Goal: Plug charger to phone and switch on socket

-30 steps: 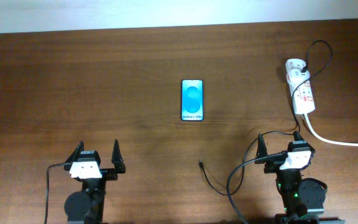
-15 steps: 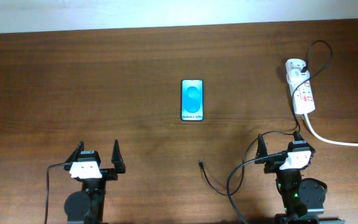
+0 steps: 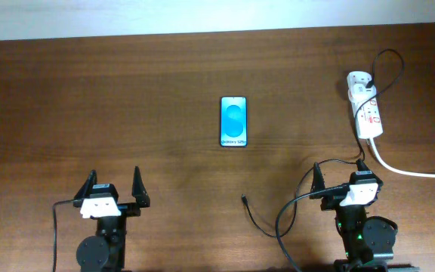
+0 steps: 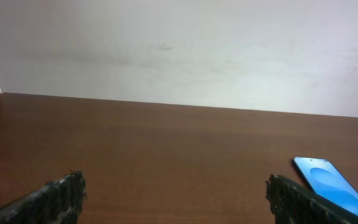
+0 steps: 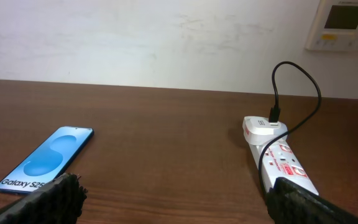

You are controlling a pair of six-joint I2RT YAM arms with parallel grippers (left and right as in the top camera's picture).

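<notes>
Overhead view: right arm parked at the near edge of the bench (image 3: 127, 91), left arm there starting to move. The left gripper (image 3: 114, 181) and right gripper (image 3: 339, 175) both have fingers spread wide and hold nothing.

The phone (image 3: 233, 121) lies flat, screen up and lit, midway between the arms. It looks placed so either arm can reach it. Its text end faces the robot, so the port is probably on that near edge.

The charger (image 3: 257, 219) lies loose. Its connector tip rests free on the bench, short of the phone and well apart from it, nearer the right arm. Near that arm's base the charger is hard to separate from the robot's own wiring.

The socket (image 3: 367, 112) sits far right, ahead of the right arm, with a white plug in its far outlet. Judgement: the switch falls to the right arm.

Right wrist view: "Galaxy S25" reads on the screen. The socket's red markings and the wall panel (image 5: 344, 22) are too small to read.
</notes>
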